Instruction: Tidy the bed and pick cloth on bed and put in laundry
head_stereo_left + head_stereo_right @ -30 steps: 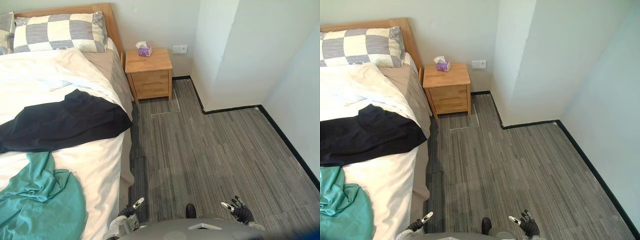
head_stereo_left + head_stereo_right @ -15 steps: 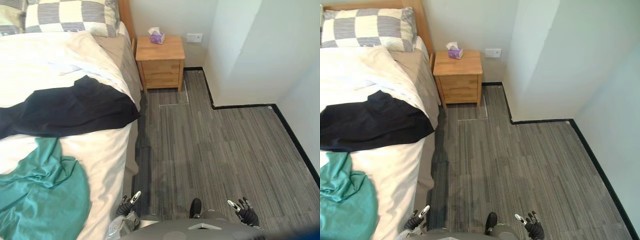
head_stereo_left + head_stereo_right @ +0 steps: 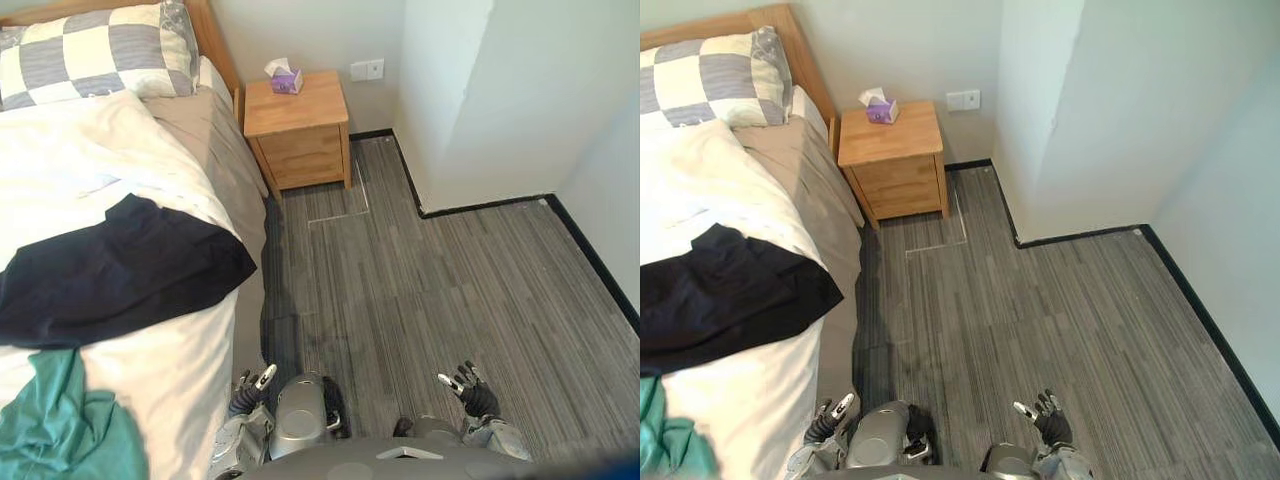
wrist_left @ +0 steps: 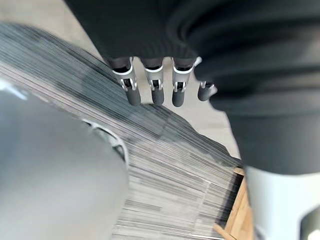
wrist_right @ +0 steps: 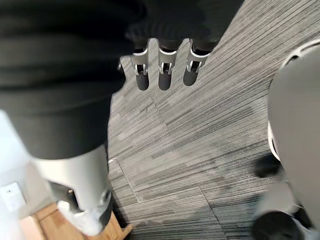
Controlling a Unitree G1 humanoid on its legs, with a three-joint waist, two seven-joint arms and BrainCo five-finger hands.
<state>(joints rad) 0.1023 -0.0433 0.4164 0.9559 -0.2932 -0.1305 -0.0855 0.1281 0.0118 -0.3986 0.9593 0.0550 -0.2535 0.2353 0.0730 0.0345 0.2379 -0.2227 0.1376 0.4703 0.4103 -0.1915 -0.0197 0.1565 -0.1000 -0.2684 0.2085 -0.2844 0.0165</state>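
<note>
A bedroom is seen from the robot's head, looking down. A bed (image 3: 170,350) with white bedding runs along the robot's left. A black cloth (image 3: 110,275) lies spread across the middle of the bed, reaching its near edge. A crumpled teal cloth (image 3: 55,430) lies further toward the foot. A checked pillow (image 3: 90,55) rests at the headboard, and a wooden nightstand (image 3: 295,125) carrying a tissue box (image 3: 285,80) stands just beside the head of the bed. The robot stands on a grey striped floor (image 3: 440,280) beside the bed. Its left hand (image 3: 250,392) hangs low near the bed's side, fingers straight and relaxed, holding nothing. Its right hand (image 3: 468,388) hangs low over the floor, fingers loosely spread and empty. Both cloths lie on the bed, so the task looks barely begun. The step in hand seems to be walking forward alongside the bed. After that, the robot would likely turn toward the mattress, close in on its edge, and bring the left hand over the black cloth's near corner. It should gather a bunched fold rather than a flat layer, so the white bedding beneath is not dragged along.
</note>
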